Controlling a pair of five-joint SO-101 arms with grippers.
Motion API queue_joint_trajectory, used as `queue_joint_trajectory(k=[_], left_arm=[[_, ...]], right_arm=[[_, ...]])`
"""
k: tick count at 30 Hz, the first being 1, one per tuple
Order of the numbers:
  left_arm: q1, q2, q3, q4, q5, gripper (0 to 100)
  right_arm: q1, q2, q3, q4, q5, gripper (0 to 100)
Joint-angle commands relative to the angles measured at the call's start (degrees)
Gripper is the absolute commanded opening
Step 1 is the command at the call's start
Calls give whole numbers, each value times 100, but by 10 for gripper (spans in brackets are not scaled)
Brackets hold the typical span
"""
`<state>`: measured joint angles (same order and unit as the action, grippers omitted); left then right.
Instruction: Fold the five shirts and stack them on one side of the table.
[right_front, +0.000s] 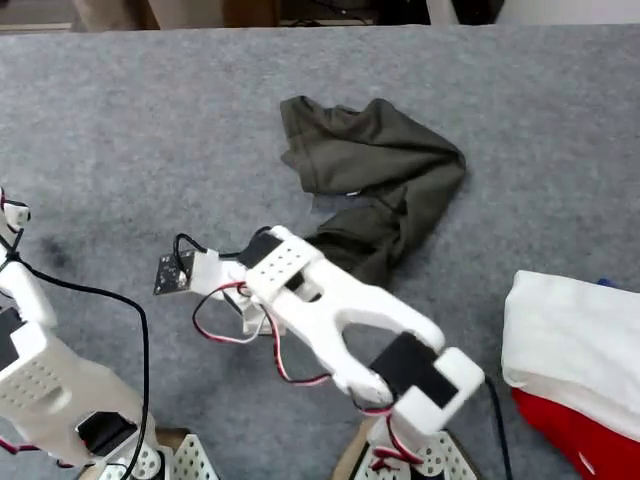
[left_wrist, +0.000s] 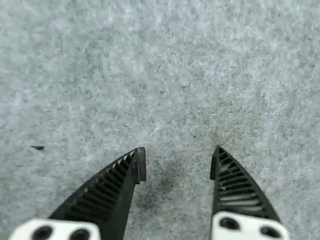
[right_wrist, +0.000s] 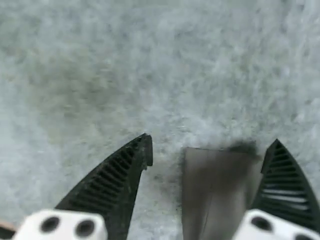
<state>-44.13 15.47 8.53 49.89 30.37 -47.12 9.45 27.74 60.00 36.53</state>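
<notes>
A crumpled olive-green shirt (right_front: 375, 175) lies in the middle of the grey felt table (right_front: 120, 130). My right arm (right_front: 335, 305) stretches from the front edge to the shirt's near left corner. In the right wrist view my right gripper (right_wrist: 210, 146) is open just above the felt. A flat strip of the dark shirt (right_wrist: 215, 195) lies between its fingers, close to one of them. My left arm (right_front: 40, 375) stands at the front left corner. My left gripper (left_wrist: 179, 154) is open over bare felt with nothing between its fingers.
A folded white shirt (right_front: 575, 335) rests on a folded red one (right_front: 565, 430) at the table's right front side. Black and red cables (right_front: 230, 335) loop beside the right arm. Bare felt stretches to the left of and behind the olive shirt.
</notes>
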Motion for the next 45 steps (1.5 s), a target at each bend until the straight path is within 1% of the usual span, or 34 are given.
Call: queue_joint_trajectory(k=[1,6,11,17,23,26,30,34,41,45], left_arm=[[-35,-31,-325,-9,-18,214],[-26,-31,-325,-9,-18,214],[-18,-31,-316,-9,-18,214],[0,-31,-308,-9,-18,214],[0,-22,-308,-9,-18,214],[0,-22,-316,-9,-26,214],[0,-13,-316,-18,-26,214],[0,119,-352,-35,-26,214],[-26,365,-554,-44,-26,214],[-26,365,-554,-44,-26,214]], right_arm=[[215,75,-101,-97,0,338],[637,84,-119,-88,26,338],[884,-119,-242,352,35,338],[857,-681,-233,747,9,338],[848,-716,-268,782,0,331],[716,-752,-295,791,-9,269],[435,-752,-637,1108,-18,184],[382,-708,-1147,1354,-132,162],[391,-593,-752,1196,-149,161],[391,-567,-338,862,-167,161]])
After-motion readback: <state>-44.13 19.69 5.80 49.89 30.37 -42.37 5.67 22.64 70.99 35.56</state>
